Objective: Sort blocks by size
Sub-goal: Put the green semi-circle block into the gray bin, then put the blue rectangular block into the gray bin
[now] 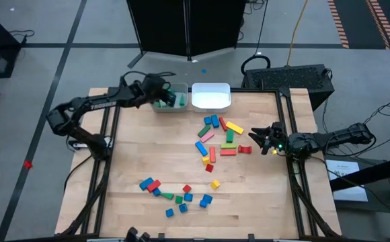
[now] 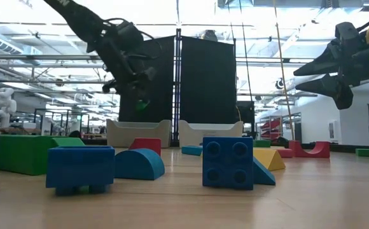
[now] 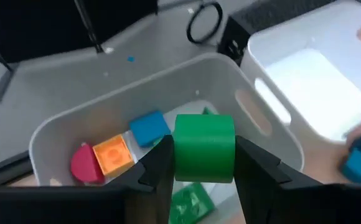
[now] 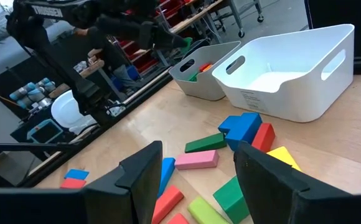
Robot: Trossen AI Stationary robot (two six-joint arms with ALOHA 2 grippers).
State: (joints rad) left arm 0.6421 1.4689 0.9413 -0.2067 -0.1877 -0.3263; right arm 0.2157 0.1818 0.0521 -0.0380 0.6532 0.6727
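A green block sits pinched between the fingers of our left claw, hanging just over the grey bin at about eleven o'clock on the counter. Inside that bin we already see a blue block, an orange one, a red one and more green below. The white bin right beside it, at twelve o'clock, looks bare inside.

We judge this as the drop step: the block is above its bin and not yet let go. The next move calls for parting the fingers so it falls clear of the rim, then swinging back for another piece.

Loose blocks lie in two groups, one cluster right of centre and another toward six o'clock. Our right claw hovers at three o'clock, fingers about half open and holding nothing, near the centre cluster.
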